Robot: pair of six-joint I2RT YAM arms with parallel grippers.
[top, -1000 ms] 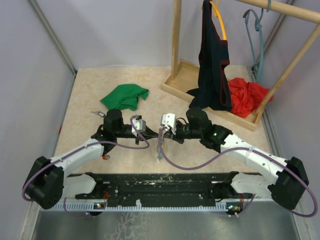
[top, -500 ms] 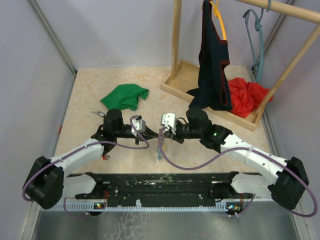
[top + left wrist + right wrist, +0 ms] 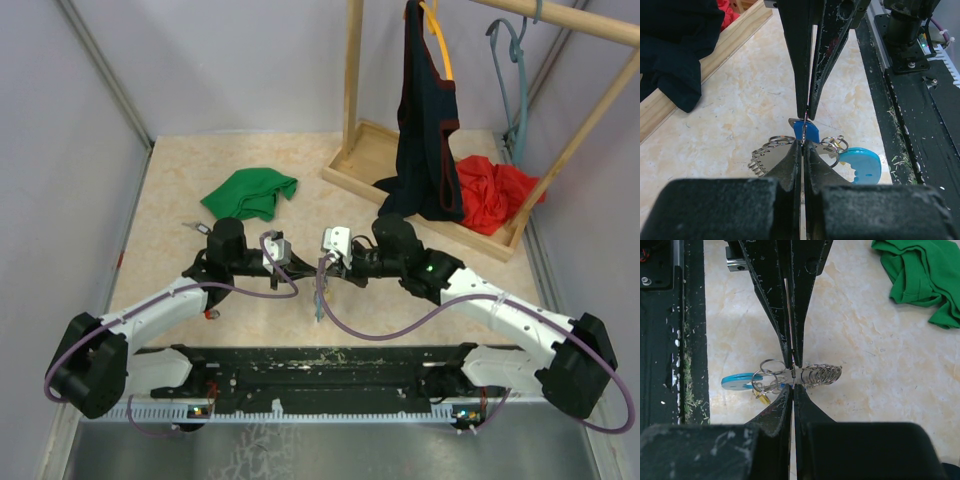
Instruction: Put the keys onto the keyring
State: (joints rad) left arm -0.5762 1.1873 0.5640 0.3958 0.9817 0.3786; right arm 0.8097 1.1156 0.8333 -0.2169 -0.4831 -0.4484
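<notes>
Keyring point(image 3: 819, 374) is held over the near middle of the counter point(image 3: 170, 200), pinched between the tips of both grippers, which meet nose to nose there. Whether its lower end touches the counter cannot be told.

The counter is pale, mottled stone. A wooden rack point(image 3: 352, 90) stands on its far right part, with a dark garment point(image 3: 425, 130) hanging from it and a red cloth point(image 3: 490, 190) heaped on the rack's base. A green cloth point(image 3: 250, 192) lies crumpled on the far left part, well apart from the grippers. The left arm point(image 3: 160, 300) and right arm point(image 3: 500, 305) reach in from the near corners, each with a purple cable looped along it.

The left gripper point(image 3: 801, 145) is narrowed to a thin slit, its jaws closed on the bunch just under a blue key point(image 3: 805, 131). The right gripper point(image 3: 792, 385) is closed just as tight, biting a silvery piece of the keyring between a loose ring point(image 3: 771, 366) and a coil of rings. Which exact link each one grips cannot be told.

A light blue tag point(image 3: 737, 381) sticks out from the bunch on the loose ring's side. A silvery toothed piece point(image 3: 765, 157) spreads out beside the blue key in the left wrist view. A small yellow key point(image 3: 762, 397) hangs just under the loose ring, beside the tag.
</notes>
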